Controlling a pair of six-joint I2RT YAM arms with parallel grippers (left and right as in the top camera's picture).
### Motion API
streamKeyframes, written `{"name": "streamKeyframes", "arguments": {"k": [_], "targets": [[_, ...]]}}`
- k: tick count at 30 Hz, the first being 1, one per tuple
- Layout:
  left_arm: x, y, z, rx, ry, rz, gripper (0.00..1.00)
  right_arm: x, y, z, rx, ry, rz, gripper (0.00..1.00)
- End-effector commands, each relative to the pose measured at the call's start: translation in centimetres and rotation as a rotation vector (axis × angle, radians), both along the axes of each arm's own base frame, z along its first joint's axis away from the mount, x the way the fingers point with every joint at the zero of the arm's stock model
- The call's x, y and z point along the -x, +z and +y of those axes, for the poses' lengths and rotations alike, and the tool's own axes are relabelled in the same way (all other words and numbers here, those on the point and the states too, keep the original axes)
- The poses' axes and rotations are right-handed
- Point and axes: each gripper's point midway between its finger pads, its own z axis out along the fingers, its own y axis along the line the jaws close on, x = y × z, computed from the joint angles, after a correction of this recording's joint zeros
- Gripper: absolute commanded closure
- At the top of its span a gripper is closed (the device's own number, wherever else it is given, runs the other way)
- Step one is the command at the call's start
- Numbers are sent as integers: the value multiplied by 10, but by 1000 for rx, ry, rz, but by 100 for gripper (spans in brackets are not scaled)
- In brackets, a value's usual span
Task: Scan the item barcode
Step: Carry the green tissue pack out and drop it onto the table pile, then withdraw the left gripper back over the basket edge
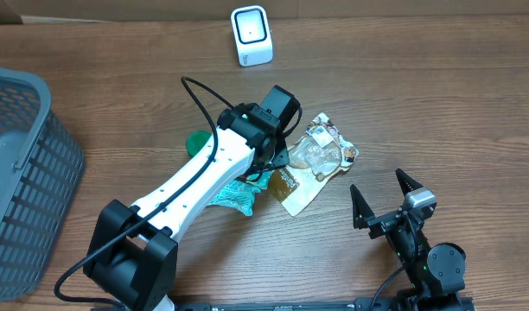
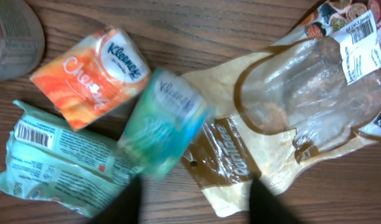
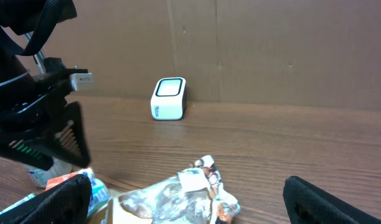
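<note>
Teal tissue pack [image 2: 165, 121] is showing blurred in the left wrist view, tilted, just ahead of the left gripper [image 2: 197, 186] and nearer its left finger than its right. The two dark fingers [image 2: 133, 198] are standing apart with a narrow gap between them, gripping nothing that can be made out; because of the blur, it is impossible to tell whether the pack is touching either one. The pack is overlapping the edge of a clear food bag [image 2: 290, 112], which is lying flat to its right and carrying a white barcode label [image 2: 360, 46] near its far end. An orange tissue pack [image 2: 91, 74] is lying just beside the teal one, and a pale green packet [image 2: 53, 155] with a printed barcode is sitting below that.

The right gripper [image 1: 379, 186] is hovering well above the near edge of the table, well apart from the pile, its fingers spread wide and holding nothing.

Everything is resting on a brown wood-grain table [image 1: 420, 86]. A small white scanner [image 1: 251, 34] is standing upright at the far edge, facing the arms, well apart from the packs. A grey slatted basket [image 1: 22, 173] is sitting at the left side. A plain cardboard wall [image 3: 271, 50] is closing off the back.
</note>
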Motion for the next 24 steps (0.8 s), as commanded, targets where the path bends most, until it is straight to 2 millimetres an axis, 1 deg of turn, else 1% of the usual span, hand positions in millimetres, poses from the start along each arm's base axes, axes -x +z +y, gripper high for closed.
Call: {"name": "streamKeyframes", "arguments": {"k": [1,2,3,4,6,10,12,13,14,16,18,19,21,22,24], "targets": [[1,0,-7,13,-4,1,38,0,-2,1,-1,5,-3,0],[0,4,-7,15,-15,-7,34,0,-2,1,-1,5,-3,0],[-2,10,-8,22,-44,-21,33,0,-2,1,-1,5,-3,0],[-3,21,-8,33,-76,-33,33,0,-2,1,-1,5,-3,0],[-4,45,-1,31,-111,-58,32,0,-2,1,-1,5,-3,0],[-7,108,27,7,-241,-153,32,0,-2,1,-1,5,-3,0],[-7,131,47,-10,-269,-186,32,0,-2,1,-1,5,-3,0],[-7,140,59,-19,-265,-195,32,0,-2,1,-1,5,-3,0],[-8,149,78,-29,-240,-202,31,0,-2,1,-1,5,-3,0],[-9,156,112,-50,-176,-200,26,0,-2,1,-1,5,-3,0],[-11,157,153,-79,-105,-181,25,0,-2,1,-1,5,-3,0],[-12,156,175,-94,-67,-165,27,0,-2,1,-1,5,-3,0],[-13,153,210,-112,-13,-149,29,0,-2,1,-1,5,-3,0],[-13,152,224,-116,-4,-146,29,0,-2,1,-1,5,-3,0],[-15,152,246,-121,-10,-156,30,0,-2,1,-1,5,-3,0]]}}
